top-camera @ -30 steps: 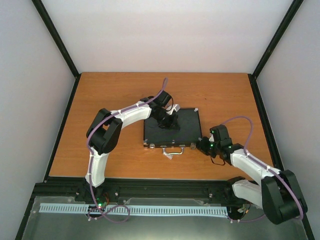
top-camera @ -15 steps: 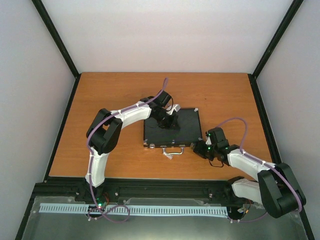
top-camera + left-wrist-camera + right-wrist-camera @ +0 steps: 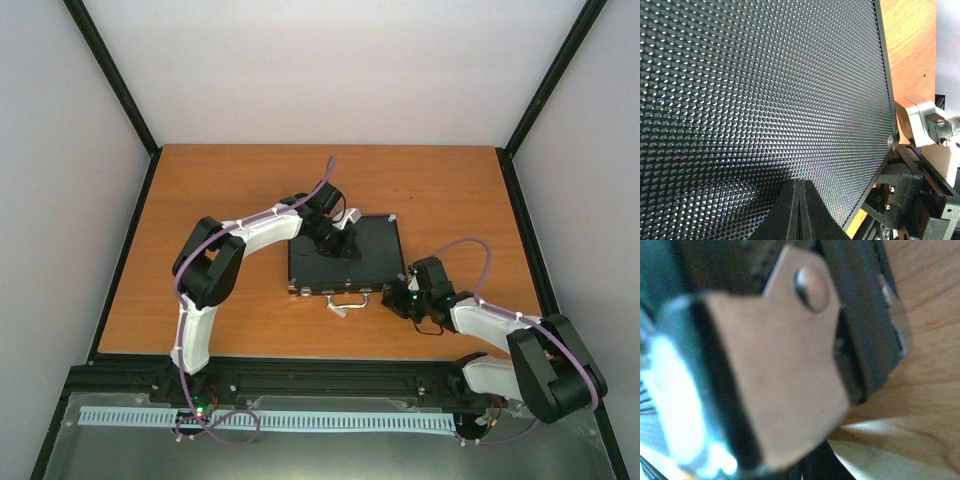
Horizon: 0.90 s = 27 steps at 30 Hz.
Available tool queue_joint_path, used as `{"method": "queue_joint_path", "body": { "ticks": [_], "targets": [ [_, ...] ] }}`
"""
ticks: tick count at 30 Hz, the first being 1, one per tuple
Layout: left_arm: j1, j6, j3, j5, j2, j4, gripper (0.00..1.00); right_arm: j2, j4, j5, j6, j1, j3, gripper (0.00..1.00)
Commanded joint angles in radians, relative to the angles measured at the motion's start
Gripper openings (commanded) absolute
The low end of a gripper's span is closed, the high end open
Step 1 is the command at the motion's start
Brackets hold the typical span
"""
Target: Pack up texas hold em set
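The texas hold em set shows as a black case [image 3: 368, 262], lid down flat on the table, with its silver handle [image 3: 347, 300] facing the near edge. My left gripper [image 3: 338, 248] is shut, and its tips rest on the dimpled lid [image 3: 765, 90], with the left gripper [image 3: 799, 186] holding nothing. My right gripper [image 3: 394, 299] sits low at the case's front right corner, shut. In the right wrist view a blurred silver metal plate with a rivet [image 3: 785, 365] fills the frame, right against the right gripper [image 3: 802, 474].
The orange wooden table [image 3: 220, 200] is bounded by black frame posts [image 3: 112, 80] and white walls. The right arm's white and black wrist [image 3: 920, 150] lies just past the lid's edge. A black rail [image 3: 300, 378] runs along the near edge.
My right gripper has slid left and a little nearer, closing in on the case's front right corner. The left arm and the case have stayed where they were.
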<state>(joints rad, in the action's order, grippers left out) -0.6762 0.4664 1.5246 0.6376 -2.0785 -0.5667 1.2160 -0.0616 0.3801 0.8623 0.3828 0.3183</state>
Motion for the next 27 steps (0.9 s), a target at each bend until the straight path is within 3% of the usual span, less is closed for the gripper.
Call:
{"method": "queue_joint_path", "body": {
  "ticks": [1, 8, 13, 19, 23, 27],
  "targets": [
    [-0.020, -0.020, -0.063, -0.046, -0.079, -0.090, 0.01, 0.039, 0.193, -0.141, 0.048, -0.005, -0.002, 0.03],
    [-0.020, -0.020, -0.068, -0.044, -0.079, -0.090, 0.01, 0.059, 0.213, -0.212, 0.056, -0.004, 0.033, 0.03],
    [-0.020, -0.016, -0.068, -0.039, -0.079, -0.087, 0.01, -0.029, 0.083, -0.270, 0.046, -0.005, 0.030, 0.03],
    [-0.019, -0.014, -0.055, -0.041, -0.094, -0.087, 0.01, -0.173, -0.097, -0.177, 0.009, -0.004, 0.032, 0.03],
    [-0.018, -0.014, -0.042, -0.038, -0.104, -0.082, 0.01, -0.283, -0.230, -0.197, -0.015, -0.005, 0.035, 0.03],
    [-0.019, -0.012, -0.043, -0.033, -0.113, -0.075, 0.01, -0.271, -0.184, -0.184, 0.024, -0.006, -0.001, 0.03]
  ]
}}
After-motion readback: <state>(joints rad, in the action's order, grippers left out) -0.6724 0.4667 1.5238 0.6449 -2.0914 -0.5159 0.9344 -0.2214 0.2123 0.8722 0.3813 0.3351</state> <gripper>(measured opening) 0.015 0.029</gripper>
